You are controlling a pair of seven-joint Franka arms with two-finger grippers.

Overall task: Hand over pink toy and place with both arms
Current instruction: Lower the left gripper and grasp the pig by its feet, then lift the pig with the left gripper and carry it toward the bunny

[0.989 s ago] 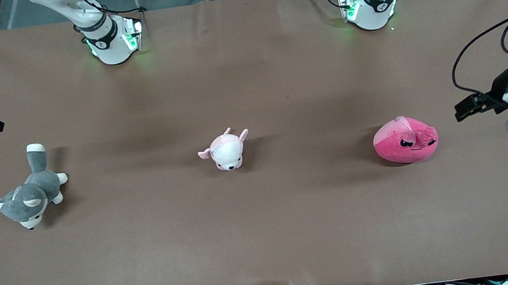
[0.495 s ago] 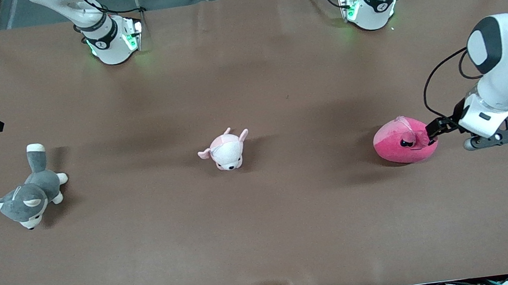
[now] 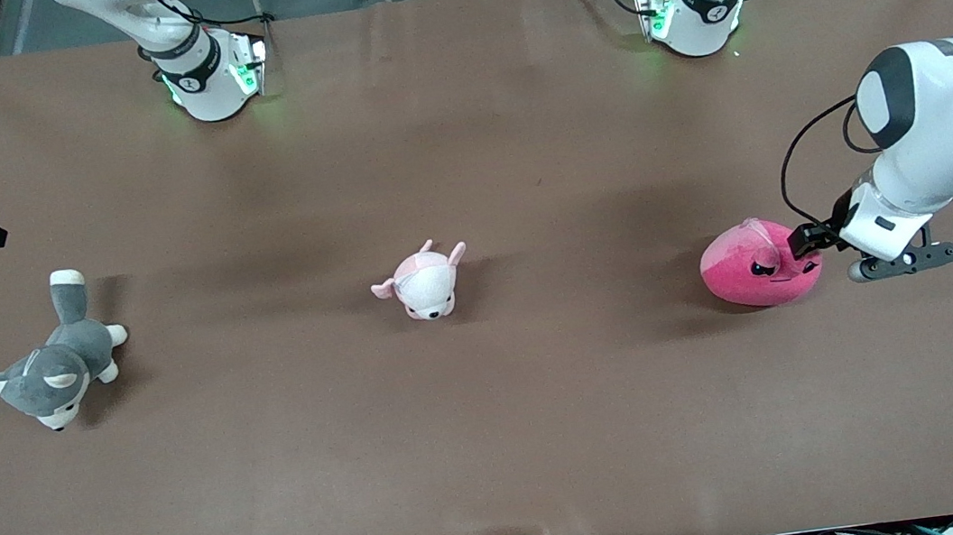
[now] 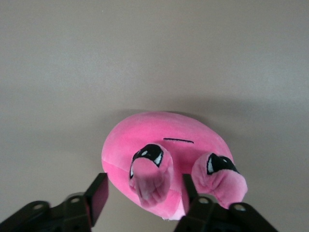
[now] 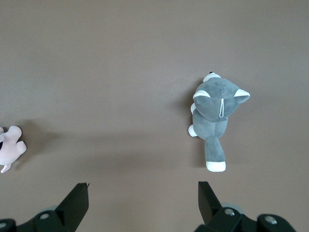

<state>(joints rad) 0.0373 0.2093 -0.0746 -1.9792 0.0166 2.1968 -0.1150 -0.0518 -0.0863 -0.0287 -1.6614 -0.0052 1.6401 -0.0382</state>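
The pink toy [image 3: 755, 274] lies on the brown table toward the left arm's end, a hot-pink blob with angry black eyes. My left gripper [image 3: 805, 241] is low at the toy's side nearest the table's end. In the left wrist view the toy [image 4: 164, 130] fills the middle, and one of its ears sits between the fingers of the left gripper [image 4: 144, 195]. One finger [image 4: 189, 191] presses the plush between the two ears; the other finger [image 4: 99, 198] stands apart from it. My right gripper [image 5: 144, 191] waits open, high over the table at the right arm's end, holding nothing.
A small pale pink-and-white plush [image 3: 424, 283] sits mid-table. A grey-and-white husky plush [image 3: 53, 369] lies toward the right arm's end, under the right wrist camera [image 5: 217, 111]. Both arm bases stand along the table's edge farthest from the front camera.
My left arm has swung in from the table's end to the pink toy, and its fingers have drawn closer together around the ear. The right arm has not moved.
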